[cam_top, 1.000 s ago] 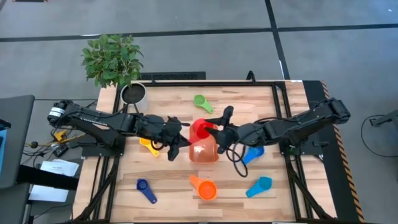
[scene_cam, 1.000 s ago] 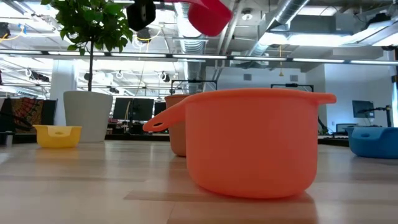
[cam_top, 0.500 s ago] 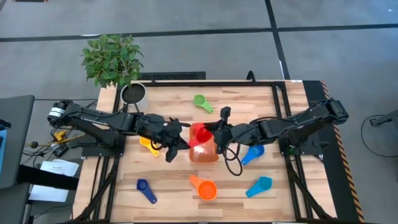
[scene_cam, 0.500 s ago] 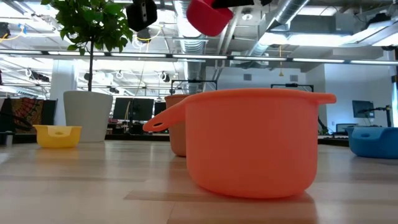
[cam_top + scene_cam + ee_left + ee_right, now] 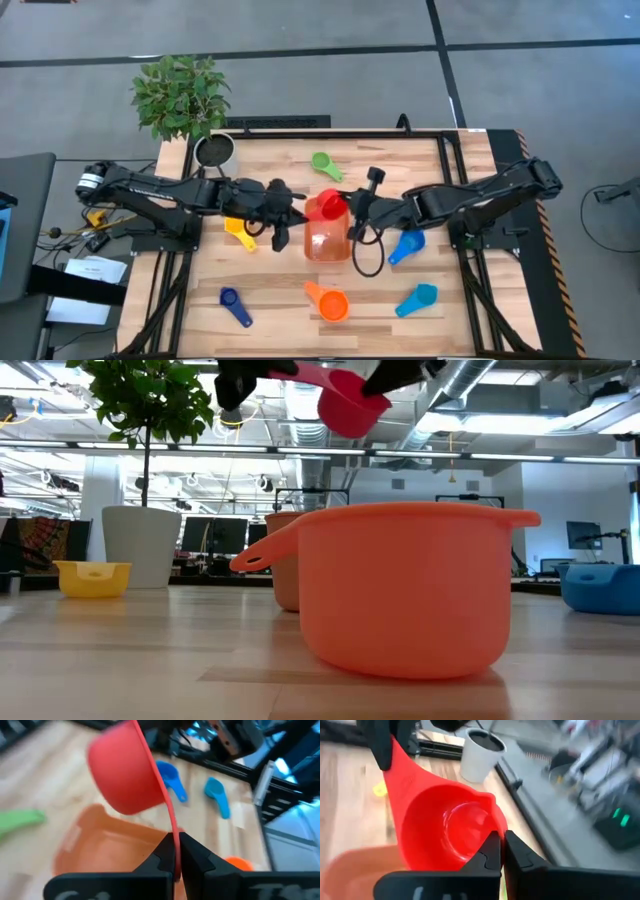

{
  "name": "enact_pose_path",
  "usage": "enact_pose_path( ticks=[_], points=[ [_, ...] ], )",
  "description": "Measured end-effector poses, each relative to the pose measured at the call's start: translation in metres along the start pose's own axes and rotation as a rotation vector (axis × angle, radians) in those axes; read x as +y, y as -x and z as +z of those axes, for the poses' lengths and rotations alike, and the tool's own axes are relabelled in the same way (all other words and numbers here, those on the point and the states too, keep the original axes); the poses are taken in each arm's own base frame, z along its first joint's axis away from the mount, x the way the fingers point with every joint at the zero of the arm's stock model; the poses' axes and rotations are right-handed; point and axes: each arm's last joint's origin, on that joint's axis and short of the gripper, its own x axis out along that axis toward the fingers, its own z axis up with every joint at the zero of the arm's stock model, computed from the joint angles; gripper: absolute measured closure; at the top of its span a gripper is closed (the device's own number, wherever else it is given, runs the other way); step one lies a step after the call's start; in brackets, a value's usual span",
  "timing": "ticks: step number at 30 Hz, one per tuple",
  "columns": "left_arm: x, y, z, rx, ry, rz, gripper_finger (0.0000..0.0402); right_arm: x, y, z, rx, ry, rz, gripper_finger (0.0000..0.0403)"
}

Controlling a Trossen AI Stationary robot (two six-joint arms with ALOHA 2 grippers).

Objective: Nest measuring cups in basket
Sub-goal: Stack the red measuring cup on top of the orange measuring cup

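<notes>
The red measuring cup (image 5: 329, 204) hangs above the orange basket (image 5: 327, 241) at mid-bench, empty inside. The left claw (image 5: 290, 208) is clamped on its handle; the right claw (image 5: 352, 207) is pinched shut on its rim. No writing is legible.

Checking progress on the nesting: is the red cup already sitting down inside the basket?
No. In the low view the red cup hangs in the air, well above the basket, gripped by both grippers.
</notes>
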Motion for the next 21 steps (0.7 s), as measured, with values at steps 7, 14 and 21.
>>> enact_pose_path(
  ticks=[7, 14, 21],
  points=[
    [0.001, 0.005, 0.006, -0.056, -0.137, 0.06, 0.04, 0.004, 0.012, -0.001, 0.092, -0.263, 0.048, 0.0395],
    [-0.01, 0.0, 0.009, -0.106, -0.141, -0.082, 0.0358, 0.004, 0.014, -0.006, 0.152, -0.397, 0.057, 0.0398],
    [-0.027, -0.025, -0.01, -0.037, -0.144, -0.132, 0.0264, 0.004, 0.014, -0.008, 0.162, -0.397, 0.055, 0.0398]
  ],
)
